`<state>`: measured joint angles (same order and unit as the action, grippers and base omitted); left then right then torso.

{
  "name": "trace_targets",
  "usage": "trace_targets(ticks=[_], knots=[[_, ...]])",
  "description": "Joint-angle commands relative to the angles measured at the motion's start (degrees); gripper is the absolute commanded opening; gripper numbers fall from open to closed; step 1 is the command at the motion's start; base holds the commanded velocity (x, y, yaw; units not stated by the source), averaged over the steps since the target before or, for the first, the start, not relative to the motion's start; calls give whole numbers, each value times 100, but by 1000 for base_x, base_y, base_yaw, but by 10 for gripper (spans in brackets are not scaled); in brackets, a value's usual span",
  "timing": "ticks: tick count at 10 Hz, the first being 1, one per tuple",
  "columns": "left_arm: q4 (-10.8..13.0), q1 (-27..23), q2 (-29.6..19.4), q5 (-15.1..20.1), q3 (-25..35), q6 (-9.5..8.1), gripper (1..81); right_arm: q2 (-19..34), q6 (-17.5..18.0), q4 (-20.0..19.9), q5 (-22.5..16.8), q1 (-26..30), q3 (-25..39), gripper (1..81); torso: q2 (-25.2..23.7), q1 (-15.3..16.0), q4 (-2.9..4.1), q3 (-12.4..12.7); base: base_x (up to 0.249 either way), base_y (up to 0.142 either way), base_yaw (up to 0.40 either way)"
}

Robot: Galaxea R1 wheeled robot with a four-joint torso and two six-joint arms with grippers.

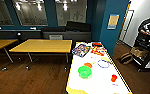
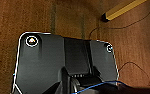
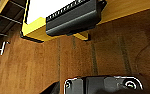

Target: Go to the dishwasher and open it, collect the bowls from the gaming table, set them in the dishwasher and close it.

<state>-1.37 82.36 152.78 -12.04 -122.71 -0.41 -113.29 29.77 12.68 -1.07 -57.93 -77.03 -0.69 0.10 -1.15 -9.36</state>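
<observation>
- The room has a dark brown wood-plank floor [image 1: 41, 77], deep blue walls [image 1: 108, 30] and glass panels along the far side
- Two plain yellow wooden tables [image 1: 43, 45] stand to the left on thin metal legs
- The gaming table [image 1: 77, 77] sits right of centre in the head view; its long axis runs from the near edge of the picture away toward the blue wall, with the near end closest to the robot
- Its top is smooth and white, edged by a yellow rim; the right wrist view shows the yellow-wood corner and a black ribbed goal housing [image 3: 73, 17] at the end
- On the white top a round green bowl [image 1: 84, 71] lies near the middle, an orange bowl [image 1: 88, 65] just behind it, and a small red-orange piece [image 1: 113, 78] toward the right rim
- A pale bluish ring shape [image 1: 103, 63] and colourful boxes [image 1: 81, 50] lie farther along
- A person [image 1: 148, 27] stands at the right beside a cart
- Cannot tell how wide either pincer stands: the wrist views show dark plates over the floor
</observation>
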Motion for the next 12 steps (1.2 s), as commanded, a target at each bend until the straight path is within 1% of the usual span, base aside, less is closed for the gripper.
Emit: trace_targets(ticks=[1,2,3,4,5,6,7,8,9,10,11,12], knots=[[-13,-224,-73,255,54,-20,811,724,572,-2,-593,970,180,811,0,0,0,0,0,0,0],[-13,-224,-37,255,11,-20,811,804,740,-11,-990,1261,216,811,0,0,0,0,0,0,0],[-13,-225,7,255,-69,-20,811,866,811,-20,-1324,1541,330,811,0,0,0,0,0,0,0],[-13,-225,50,256,-139,-20,811,945,942,-11,-1604,1822,461,811,0,0,0,0,0,0,0],[-13,-224,77,264,-148,-12,811,1023,1005,-3,-1789,2043,575,811,0,0,0,0,0,0,0],[-13,-224,77,255,-148,-20,811,1086,1109,15,-1957,2236,681,811,0,0,0,-380,0,0,0],[-13,-224,77,256,-148,-20,811,1095,1162,-2,-2036,2377,691,811,0,0,0,-568,0,0,0],[-22,-224,77,255,-148,-20,811,1086,1171,-11,-2081,2448,699,811,0,-2,0,-662,0,0,0],[-22,-224,77,255,-148,-20,811,1077,1171,-11,-2081,2526,717,811,0,-2,0,-297,0,0,0],[-22,-224,77,255,-148,-20,811,1069,1171,-37,-2195,2693,770,811,2,0,0,-483,0,0,0],[-22,-224,86,255,-148,-20,811,1016,1207,-116,-2529,2947,796,811,7,4,0,-571,0,0,0],[-22,-233,104,255,-148,-20,811,920,1276,-169,-2965,3289,796,811,7,6,0,-614,0,0,0]])
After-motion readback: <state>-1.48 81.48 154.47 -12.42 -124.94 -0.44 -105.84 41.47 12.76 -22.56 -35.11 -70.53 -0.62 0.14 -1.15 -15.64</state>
